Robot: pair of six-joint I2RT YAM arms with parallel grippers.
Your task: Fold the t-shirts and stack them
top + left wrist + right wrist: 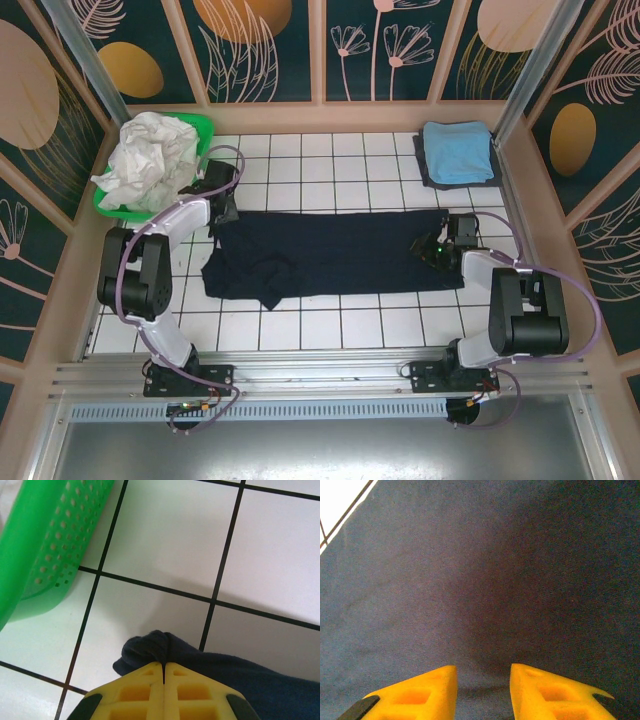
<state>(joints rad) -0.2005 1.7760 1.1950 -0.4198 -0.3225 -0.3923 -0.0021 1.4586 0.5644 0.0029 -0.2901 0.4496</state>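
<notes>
A large dark navy t-shirt (330,255) lies spread in a long band across the middle of the tiled table. My left gripper (222,213) is at its far left corner. In the left wrist view the yellow fingers (145,690) of that gripper (164,664) are shut on a bunched corner of the navy cloth (150,647). My right gripper (432,247) is over the shirt's right end. Its own view has it (483,669) open just above flat navy fabric (480,580), with nothing pinched between the fingers. A light blue t-shirt (457,150) lies folded at the back right. A crumpled white t-shirt (150,160) fills the basket.
A green plastic basket (203,127) stands at the back left, and its perforated wall (45,555) is close to my left gripper. The light blue shirt rests on a dark folded cloth (432,180). Wooden walls enclose the table on three sides.
</notes>
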